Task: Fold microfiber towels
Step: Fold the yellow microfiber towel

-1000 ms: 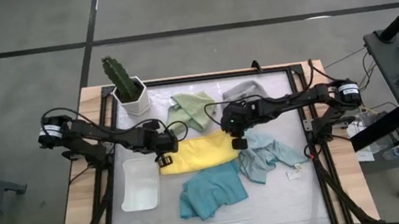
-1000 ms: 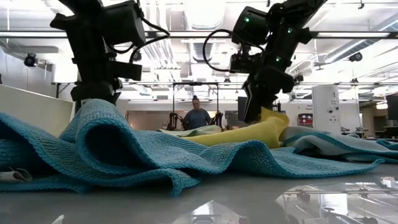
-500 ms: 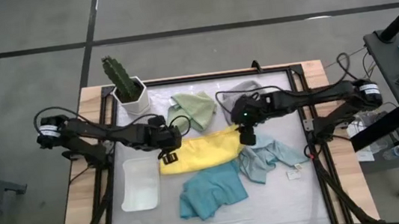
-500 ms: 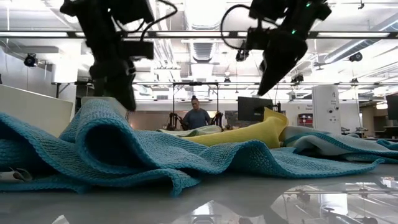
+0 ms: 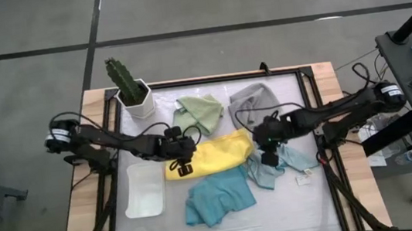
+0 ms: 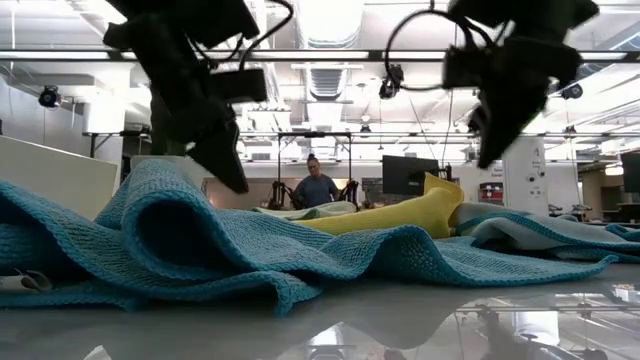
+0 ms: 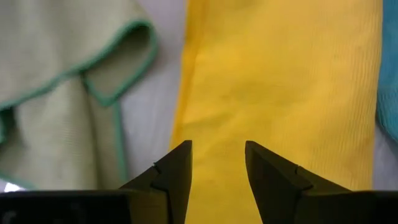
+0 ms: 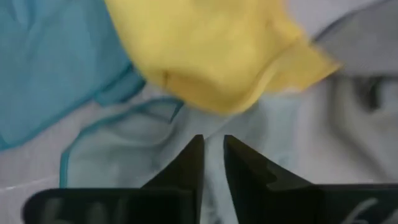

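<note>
The yellow towel [image 5: 209, 155] lies folded into a long band across the table's middle. My left gripper [image 7: 217, 160] is open over its left end [image 5: 175, 168]; whether the fingers touch the cloth I cannot tell. My right gripper [image 8: 212, 149] hangs just right of the yellow towel's right end [image 8: 249, 81], over the crumpled pale blue towel [image 5: 280, 161]. Its fingers are almost together with nothing between them. The teal towel [image 5: 219, 196] lies rumpled near the front. The sage green towel [image 5: 200, 112] and the grey towel [image 5: 254, 96] lie at the back.
A white tray [image 5: 144, 191] sits at the table's left front. A potted cactus [image 5: 131, 90] stands at the back left corner. A person [image 6: 317, 188] shows in the room beyond the table. A small tag [image 5: 304, 179] lies right of the pale blue towel.
My right gripper has left the yellow towel's right end and gone toward the table's right and near edges, now over the pale blue towel. My left gripper has shifted a little toward the right, over the yellow towel's left end. The yellow towel lies where it was.
</note>
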{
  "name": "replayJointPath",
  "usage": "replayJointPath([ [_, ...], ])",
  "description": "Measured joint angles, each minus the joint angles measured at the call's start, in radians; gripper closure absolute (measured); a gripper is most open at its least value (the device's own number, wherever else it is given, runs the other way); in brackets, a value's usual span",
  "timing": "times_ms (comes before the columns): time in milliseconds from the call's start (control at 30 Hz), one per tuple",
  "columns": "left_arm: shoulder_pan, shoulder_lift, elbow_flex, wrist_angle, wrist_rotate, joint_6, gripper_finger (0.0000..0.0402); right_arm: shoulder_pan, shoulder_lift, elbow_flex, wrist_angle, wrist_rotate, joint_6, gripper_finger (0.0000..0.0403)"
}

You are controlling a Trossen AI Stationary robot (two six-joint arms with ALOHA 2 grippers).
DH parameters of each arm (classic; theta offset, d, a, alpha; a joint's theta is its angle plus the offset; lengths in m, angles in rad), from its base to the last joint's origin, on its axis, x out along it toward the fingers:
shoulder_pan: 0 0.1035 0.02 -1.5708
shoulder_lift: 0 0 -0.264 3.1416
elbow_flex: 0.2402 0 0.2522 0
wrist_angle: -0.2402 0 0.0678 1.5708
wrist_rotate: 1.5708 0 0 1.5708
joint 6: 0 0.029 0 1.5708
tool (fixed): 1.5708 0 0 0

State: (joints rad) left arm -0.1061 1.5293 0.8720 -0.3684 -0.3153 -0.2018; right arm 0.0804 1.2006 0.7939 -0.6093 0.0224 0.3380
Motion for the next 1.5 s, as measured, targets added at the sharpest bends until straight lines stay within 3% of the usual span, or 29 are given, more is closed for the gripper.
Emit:
replayJointPath([
  [133,-0.002,0.058,-0.001,0.028,0.001,-0.001,0.0268,0.024,0.006,-0.091,0.068,0.001,0.080,0.0391],
  [467,-0.001,0.179,0.001,0.052,-0.005,-0.005,0.0268,0.010,0.011,-0.247,0.137,0.043,0.168,0.0394],
  [733,0.000,0.171,0.001,-0.023,-0.010,-0.028,0.0268,-0.043,0.010,-0.236,-0.004,0.164,0.136,0.0394],
  [1000,0.000,0.149,-0.003,-0.074,-0.019,-0.053,0.0268,-0.099,0.011,-0.178,-0.074,0.220,0.042,0.0394],
  [1300,0.000,0.148,-0.008,-0.112,-0.036,-0.082,0.0268,-0.101,-0.012,-0.063,-0.072,0.161,0.013,0.0378],
  [1500,0.000,0.148,-0.009,-0.112,-0.036,-0.083,0.0268,-0.085,-0.012,-0.104,0.244,-0.030,-0.017,0.0315],
])
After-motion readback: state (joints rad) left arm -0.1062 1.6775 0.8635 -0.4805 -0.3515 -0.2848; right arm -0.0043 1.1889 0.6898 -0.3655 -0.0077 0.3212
